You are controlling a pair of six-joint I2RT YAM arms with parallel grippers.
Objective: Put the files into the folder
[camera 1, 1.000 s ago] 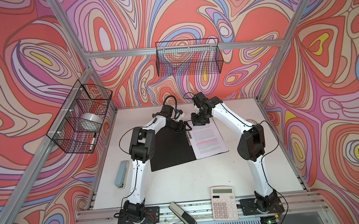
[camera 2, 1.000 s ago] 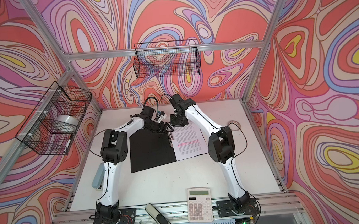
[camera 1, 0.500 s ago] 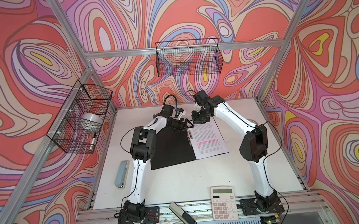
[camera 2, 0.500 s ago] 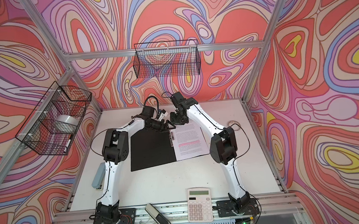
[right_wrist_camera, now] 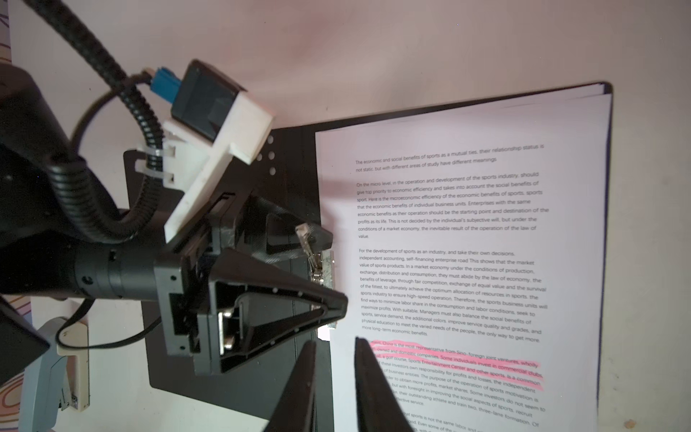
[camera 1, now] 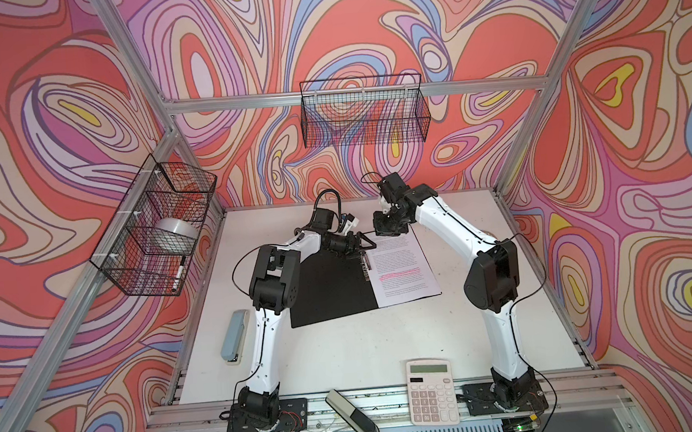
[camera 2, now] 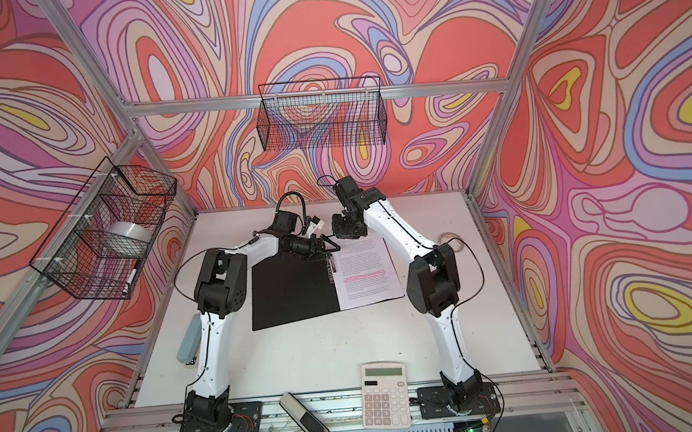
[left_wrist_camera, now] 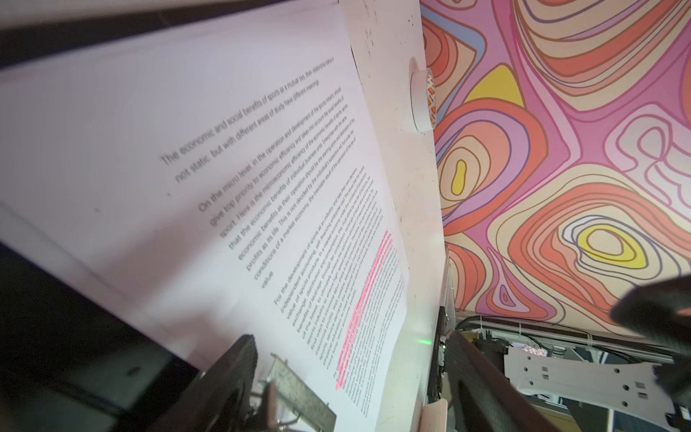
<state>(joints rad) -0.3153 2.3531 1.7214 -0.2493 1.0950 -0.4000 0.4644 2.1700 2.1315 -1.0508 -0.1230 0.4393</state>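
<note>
The folder (camera 1: 333,293) lay open on the table (camera 1: 345,350), centre-far, black inside faces up. The files (camera 1: 402,271) lay flat on its right half, with their left edge at the spine clip (right_wrist_camera: 321,269). The left gripper (right_wrist_camera: 331,273) reached in from the left and rested over the spine. Its fingers were wide apart with the clip between them; whether they pressed the clip could not be determined. Its body covered the far part of the spine in both top views. The right gripper (camera 1: 385,231) hung over the far left corner of the files, with a narrow gap between its fingers and nothing held. A calculator (camera 1: 431,392) and a grey-and-black stapler sat at the near edge. A stapler (camera 1: 232,335) lay near left and a tape roll (camera 2: 448,237) lay at the right edge of the table, all well apart from the folder. Wire baskets (camera 1: 154,234) hung on the left and far walls.
</note>
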